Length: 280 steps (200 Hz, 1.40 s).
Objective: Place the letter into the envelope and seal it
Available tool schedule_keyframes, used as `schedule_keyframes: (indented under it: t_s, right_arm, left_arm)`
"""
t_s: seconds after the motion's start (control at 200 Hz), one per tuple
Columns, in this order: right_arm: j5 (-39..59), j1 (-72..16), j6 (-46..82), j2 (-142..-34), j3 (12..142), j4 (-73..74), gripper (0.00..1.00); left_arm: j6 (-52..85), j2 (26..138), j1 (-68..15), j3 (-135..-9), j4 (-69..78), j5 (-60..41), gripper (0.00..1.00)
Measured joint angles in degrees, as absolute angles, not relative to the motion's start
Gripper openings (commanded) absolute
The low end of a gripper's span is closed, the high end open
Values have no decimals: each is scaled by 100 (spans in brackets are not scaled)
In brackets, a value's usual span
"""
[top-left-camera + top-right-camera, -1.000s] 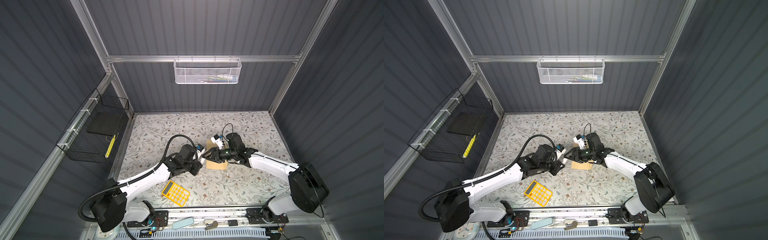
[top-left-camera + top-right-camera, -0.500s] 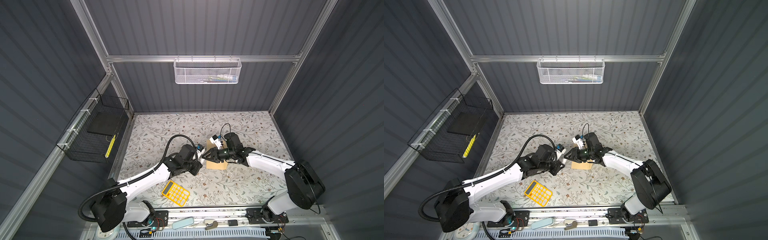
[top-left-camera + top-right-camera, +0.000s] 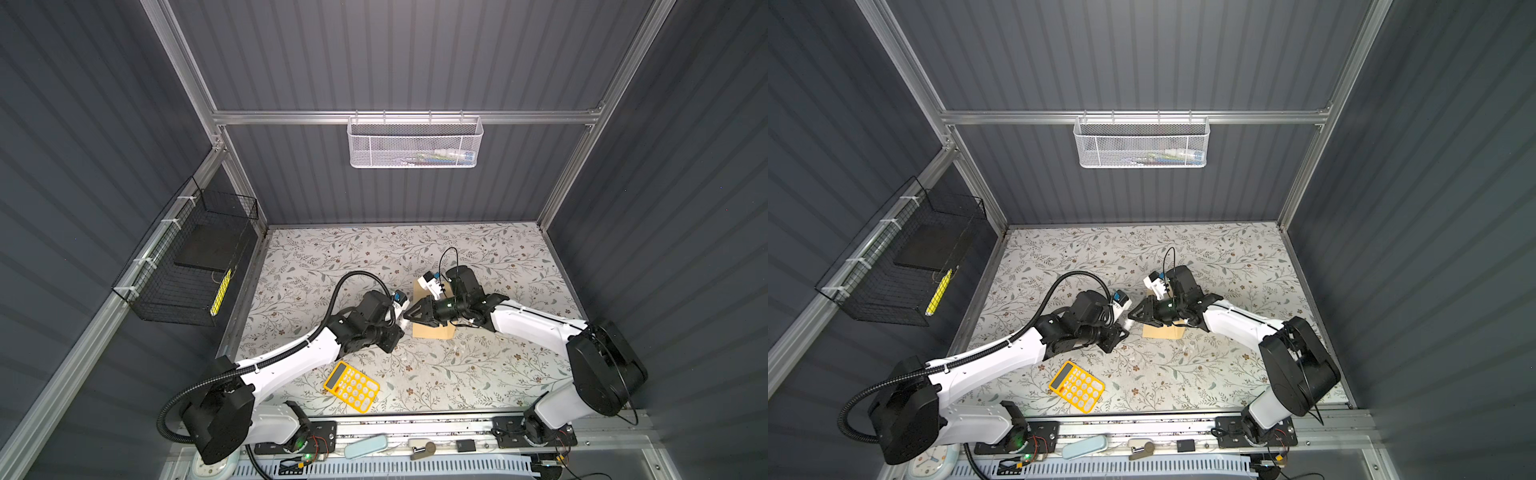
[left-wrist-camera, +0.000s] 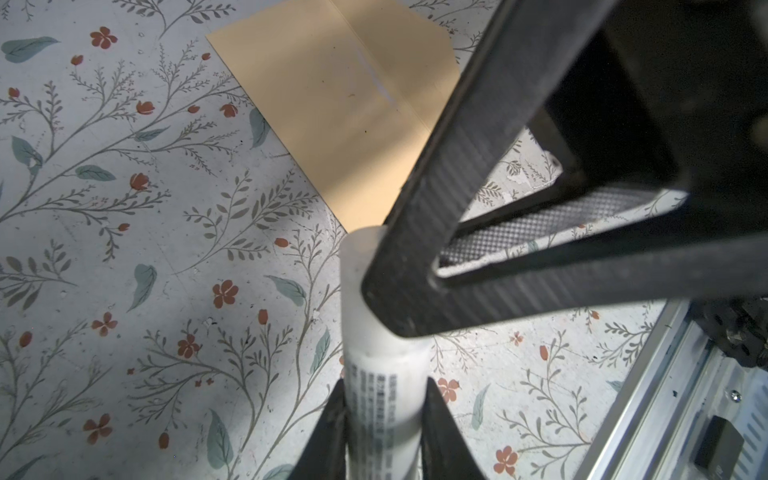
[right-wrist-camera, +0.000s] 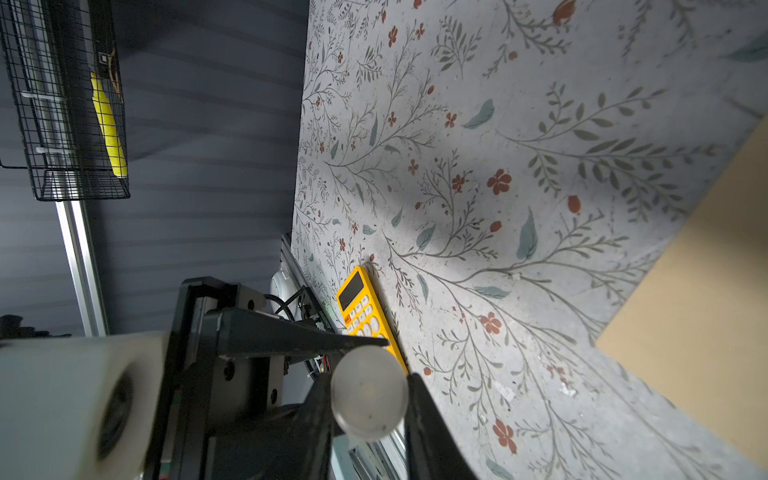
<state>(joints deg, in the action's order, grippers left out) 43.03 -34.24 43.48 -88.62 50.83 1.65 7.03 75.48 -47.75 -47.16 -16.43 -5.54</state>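
A white glue stick (image 4: 386,395) with printed text is clamped between my left gripper (image 4: 384,399)'s two fingers, a little above the table. Its cap (image 4: 360,274) points at the right gripper (image 5: 369,386), whose fingers press the round cap end (image 5: 369,395) from both sides. In both top views the two grippers meet tip to tip (image 3: 405,319) (image 3: 1128,318) at the table's middle. The tan envelope (image 3: 432,330) (image 3: 1163,331) (image 4: 340,104) lies flat on the table under the right gripper. The letter is out of view.
A yellow calculator (image 3: 351,386) (image 5: 365,311) lies near the front edge. A black wire basket (image 3: 187,266) hangs on the left wall. On the back wall hangs a white mesh basket (image 3: 415,143). The table is a floral mat (image 3: 478,374).
The right gripper's jaws have narrowed onto the glue stick's cap and the right arm has shifted slightly toward the left gripper. The left arm has held still.
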Motion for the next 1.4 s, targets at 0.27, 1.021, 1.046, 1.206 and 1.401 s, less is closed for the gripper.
schedule_keyframes:
  t_s: [0.27, 1.021, 1.046, 1.206, 1.401]
  right_arm:
    - [4204, -3426, 4178, -8862, 5203, -97, 19]
    - [4298, -3044, 3857, -8744, 5249, -427, 16]
    - [4268, -3004, 3852, -8733, 5249, -419, 16]
    - [4136, -2825, 3841, -8694, 5249, -408, 16]
    - [3898, -2630, 3778, -8377, 5207, -534, 16]
  left_arm:
    - [703, 7548, -4775, -4670, -1568, -580, 7]
    - [694, 7548, -4797, -4491, -1280, -781, 7]
    - [683, 7548, -4805, -4466, -1304, -803, 7]
    - [661, 7546, -4834, -4383, -1435, -864, 7]
    - [762, 7518, -4834, -4348, -1411, -729, 6]
